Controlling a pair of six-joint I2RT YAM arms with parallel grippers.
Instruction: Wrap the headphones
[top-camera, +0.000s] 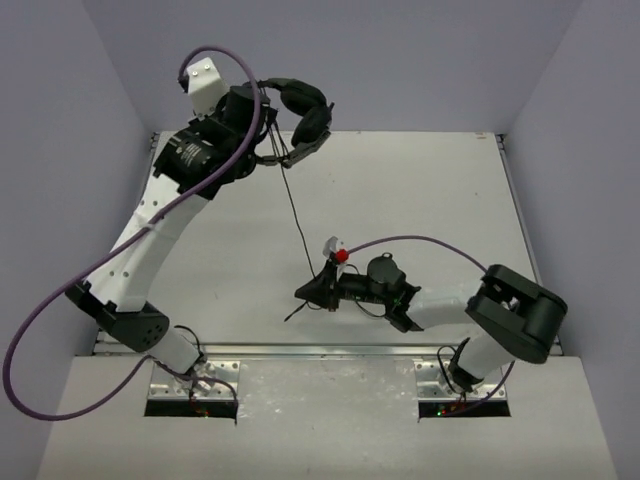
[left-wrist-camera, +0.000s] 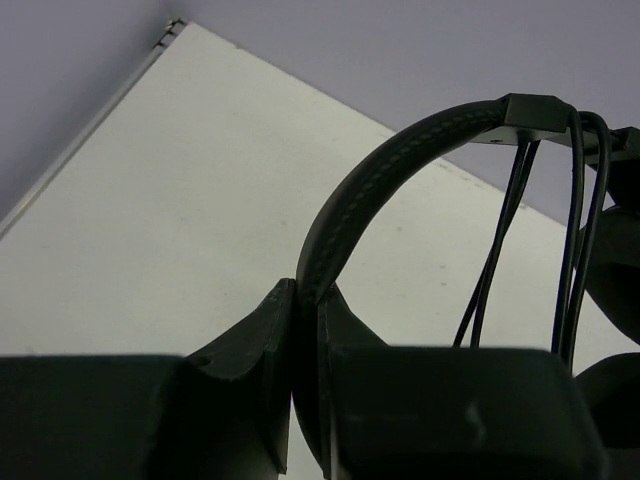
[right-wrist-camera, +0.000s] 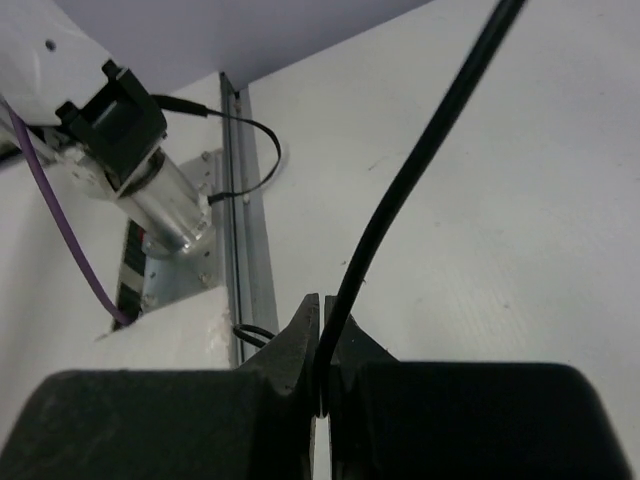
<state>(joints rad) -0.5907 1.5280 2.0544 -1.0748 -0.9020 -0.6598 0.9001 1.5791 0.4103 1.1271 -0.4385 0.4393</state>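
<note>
The black headphones (top-camera: 303, 108) hang in the air at the back left of the table, and my left gripper (top-camera: 264, 152) is shut on their thin headband (left-wrist-camera: 400, 150). In the left wrist view the band runs down between the closed jaws (left-wrist-camera: 308, 300). Cable strands (left-wrist-camera: 575, 230) are draped over the band next to an ear cup (left-wrist-camera: 615, 270). The thin dark cable (top-camera: 297, 215) runs from the headset down to the table's middle. There my right gripper (top-camera: 312, 290) is shut on the cable (right-wrist-camera: 420, 160), pinched at the fingertips (right-wrist-camera: 322, 335). A reddish plug (top-camera: 341, 256) shows by the right wrist.
The purple arm cables (top-camera: 60, 300) loop beside both arms. The left arm's base (right-wrist-camera: 150, 190) and the metal rail (right-wrist-camera: 245, 250) at the table's near edge lie on the near side of my right gripper. Grey walls close in the table (top-camera: 420, 190) on three sides.
</note>
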